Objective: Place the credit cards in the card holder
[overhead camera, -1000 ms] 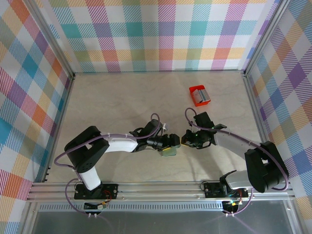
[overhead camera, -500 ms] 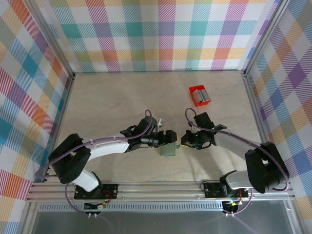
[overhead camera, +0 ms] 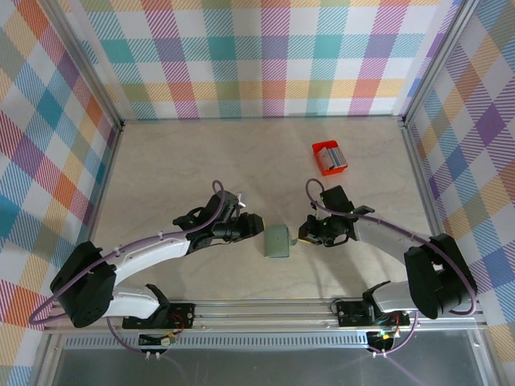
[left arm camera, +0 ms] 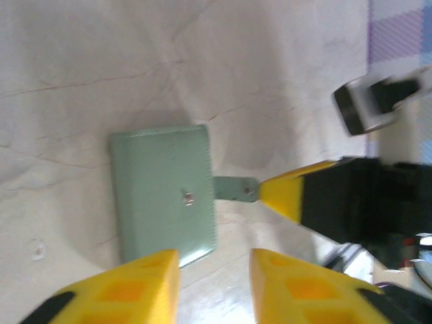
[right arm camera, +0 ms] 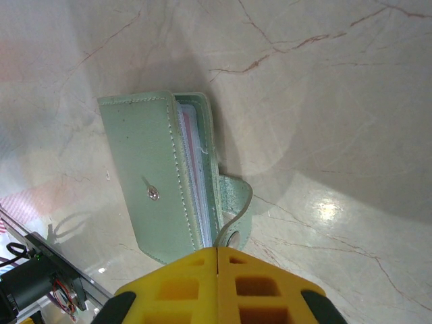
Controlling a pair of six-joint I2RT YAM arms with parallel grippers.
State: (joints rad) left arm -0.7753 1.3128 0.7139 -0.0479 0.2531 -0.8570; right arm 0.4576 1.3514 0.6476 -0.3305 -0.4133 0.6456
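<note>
— Marbled table (overhead camera: 185, 161), then. Where was the card holder (overhead camera: 277, 240)?
— Folded flat near its front, cards (right arm camera: 192, 156) tucked inside. The right gripper (right arm camera: 217, 260) was pinched together at its tab (left arm camera: 229, 188). The left gripper (left arm camera: 210, 270), fingers apart and empty, sat just beside.

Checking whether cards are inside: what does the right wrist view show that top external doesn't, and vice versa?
Right wrist: card edges between the card holder covers, its tab curling beside the shut right gripper. Top external: the red box, the left gripper beside the holder's left side. Both: the holder lying closed on the table, right gripper at it.
</note>
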